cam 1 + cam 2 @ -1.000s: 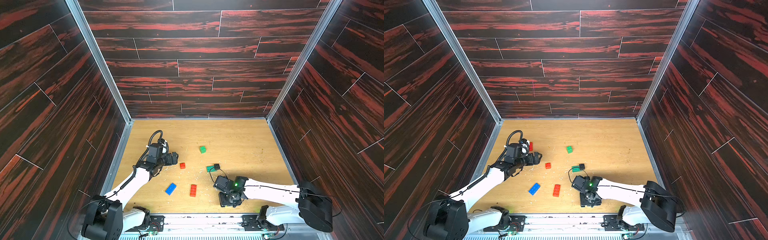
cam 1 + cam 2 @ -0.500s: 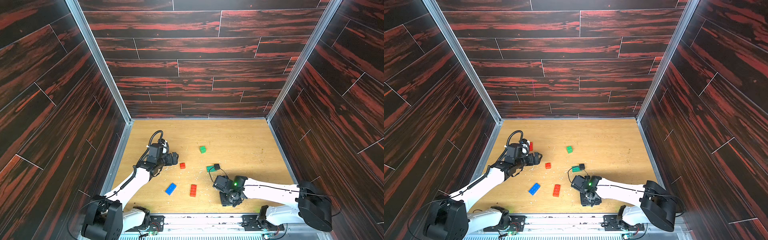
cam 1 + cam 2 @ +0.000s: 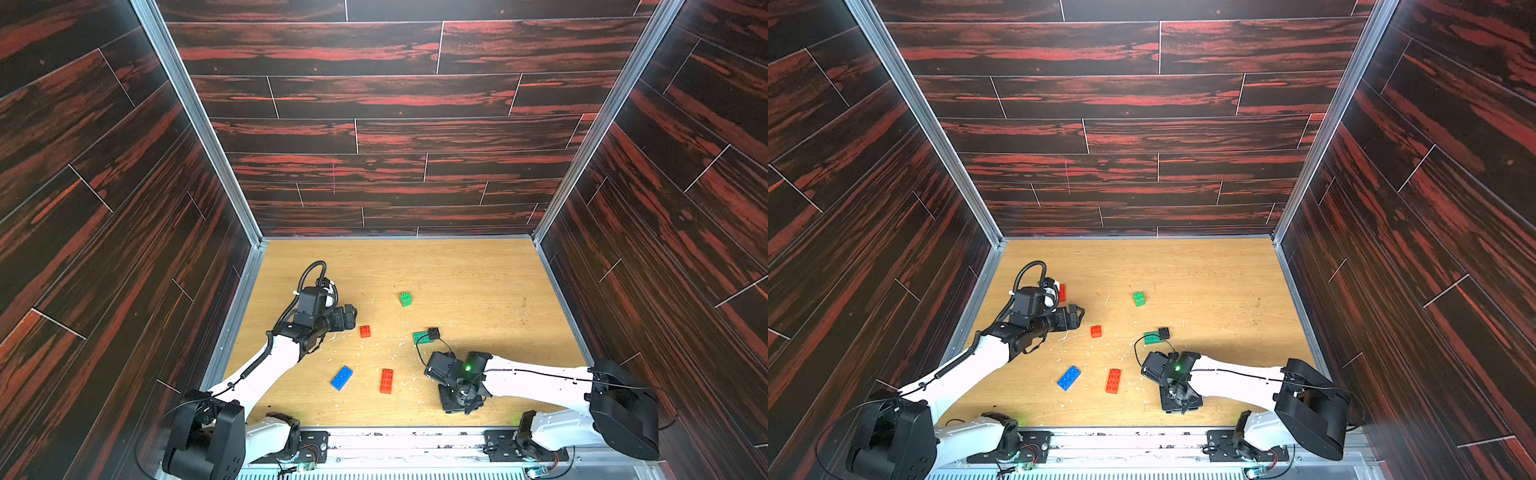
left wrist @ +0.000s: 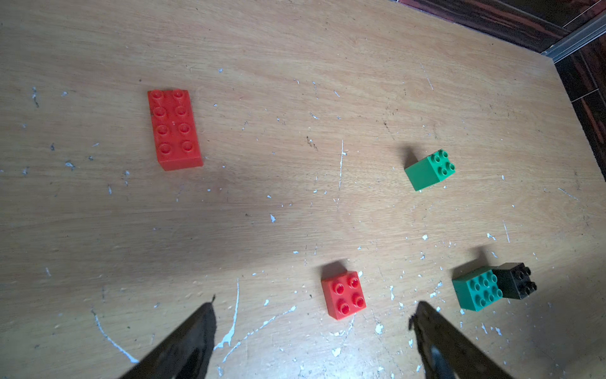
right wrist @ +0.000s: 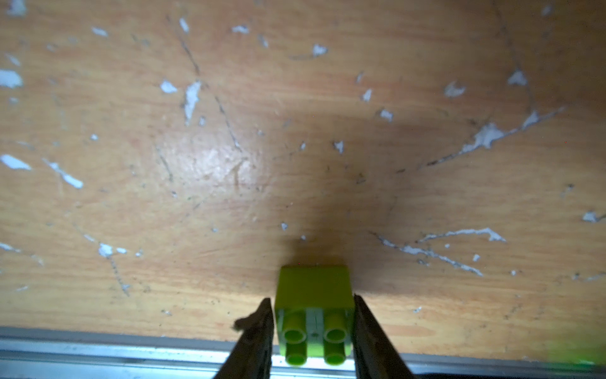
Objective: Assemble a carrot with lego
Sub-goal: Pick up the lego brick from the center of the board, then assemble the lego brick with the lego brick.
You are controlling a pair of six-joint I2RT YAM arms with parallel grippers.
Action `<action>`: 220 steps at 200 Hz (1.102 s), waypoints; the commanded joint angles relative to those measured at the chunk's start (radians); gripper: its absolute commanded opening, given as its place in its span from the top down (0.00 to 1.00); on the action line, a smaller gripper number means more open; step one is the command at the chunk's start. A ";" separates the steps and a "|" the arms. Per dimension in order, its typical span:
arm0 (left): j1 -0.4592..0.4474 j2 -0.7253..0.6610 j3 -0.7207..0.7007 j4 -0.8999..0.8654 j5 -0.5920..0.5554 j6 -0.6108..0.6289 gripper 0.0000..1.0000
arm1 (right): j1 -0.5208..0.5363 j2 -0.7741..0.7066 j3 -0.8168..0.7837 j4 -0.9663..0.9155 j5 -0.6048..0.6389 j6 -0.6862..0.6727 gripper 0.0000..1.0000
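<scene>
right tool (image 5: pixel 313 300) is clamped on the lime brick (image 5: pixel 313 285) — both fingers (image 5: pixel 259 334) press on its side faces, studs pointing back at the wrist camera. the tool sits low over the table (image 3: pixel 457 270) next to the front rail (image 5: pixel 98 344). can't tell if the brick is off the surface.

left tool (image 4: pixel 313 310) is spread wide with nothing in it, hovering over the table. small red brick (image 4: pixel 343 294) lies just ahead of its tips, touching neither. further out ahead are a long red brick (image 4: pixel 174 129) to one side and a green brick (image 4: pixel 429 170) to the other. teal brick (image 4: pixel 477 288) lies just past one fingertip with the black brick (image 4: pixel 513 280) touching its end — in both top views that pair sits between the two tools. can't tell if they're snapped together.

blue brick (image 3: pixel 342 377) and a second long red brick (image 3: pixel 386 380) lie near each other, not touching, behind the left tool and beside the right tool. every other brick but the teal and black pair is single.
</scene>
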 commanded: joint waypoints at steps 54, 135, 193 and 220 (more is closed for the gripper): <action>-0.004 -0.034 -0.008 -0.026 -0.015 0.003 0.05 | 0.005 0.036 0.084 -0.039 0.013 -0.037 0.77; -0.004 -0.045 -0.007 -0.043 0.039 -0.015 0.06 | -0.199 0.214 0.422 -0.052 -0.030 -0.305 0.80; -0.007 -0.062 -0.015 -0.061 0.106 -0.028 0.06 | -0.300 0.394 0.661 -0.086 -0.067 -0.433 0.80; -0.007 -0.047 -0.014 -0.052 0.145 -0.034 0.07 | -0.320 0.468 0.739 -0.113 -0.069 -0.464 0.80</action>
